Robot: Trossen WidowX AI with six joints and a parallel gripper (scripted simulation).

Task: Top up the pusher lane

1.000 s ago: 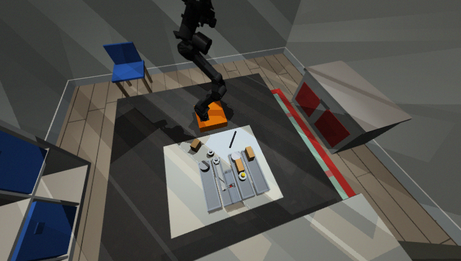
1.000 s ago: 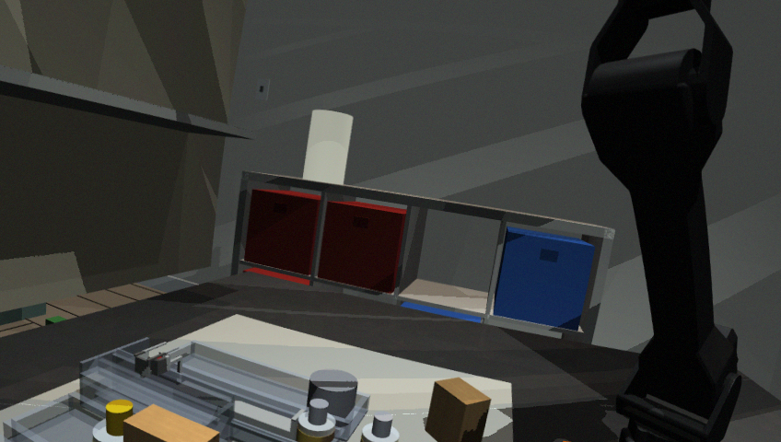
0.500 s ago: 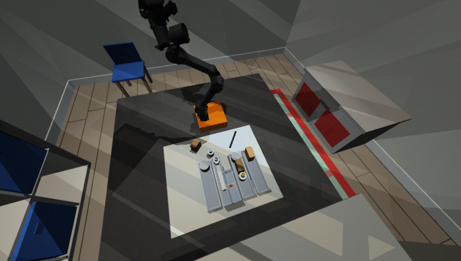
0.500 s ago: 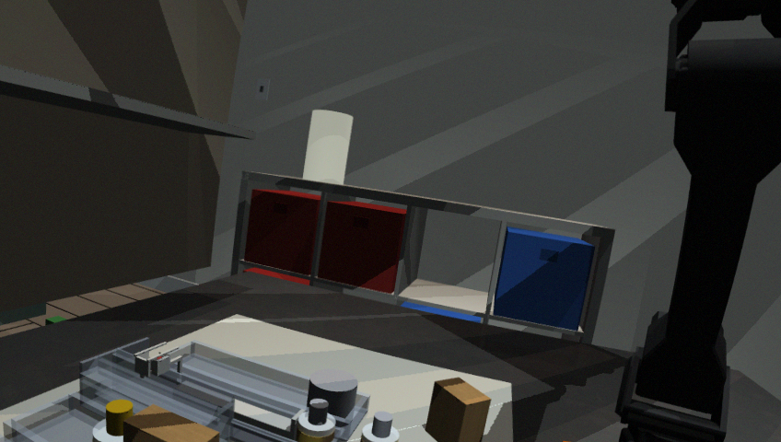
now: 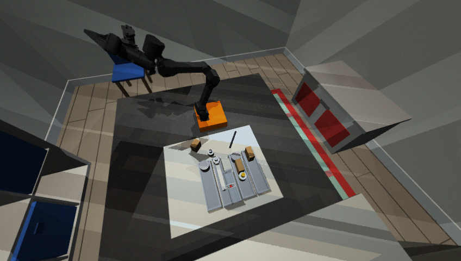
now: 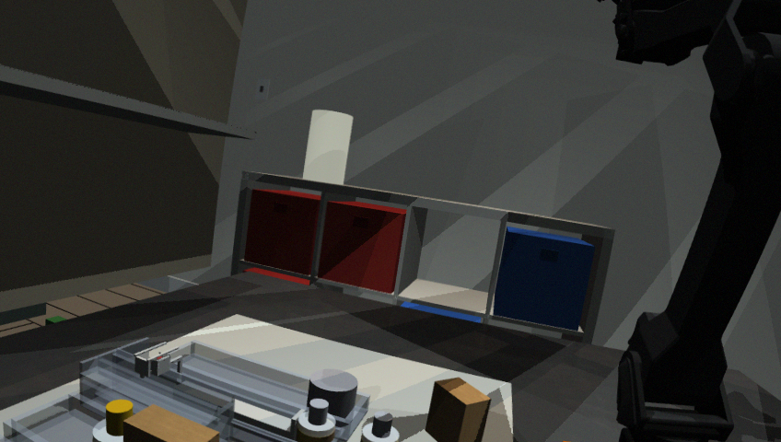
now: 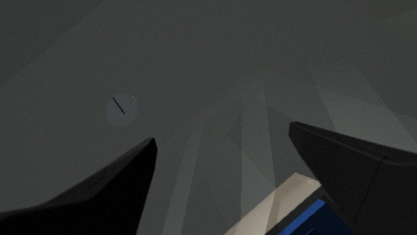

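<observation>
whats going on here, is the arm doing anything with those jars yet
Not yet. The arm is stretched up and away from the table, over toward the blue chair, and its gripper is open and empty; the wrist view shows wall and a bit of cream and blue furniture between the fingers. The loose jar stands on the white mat in front of the grey lanes, untouched, with another small jar at the front of the lanes nearby.

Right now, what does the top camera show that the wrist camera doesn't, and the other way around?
Only the top view shows the tray lanes, the jars, such as the loose jar, the brown blocks and the orange arm base. Only the wrist view shows the open gap up close between the fingers, aimed at a grey wall. Both show the gripper holding nothing, far from the lanes.
</observation>
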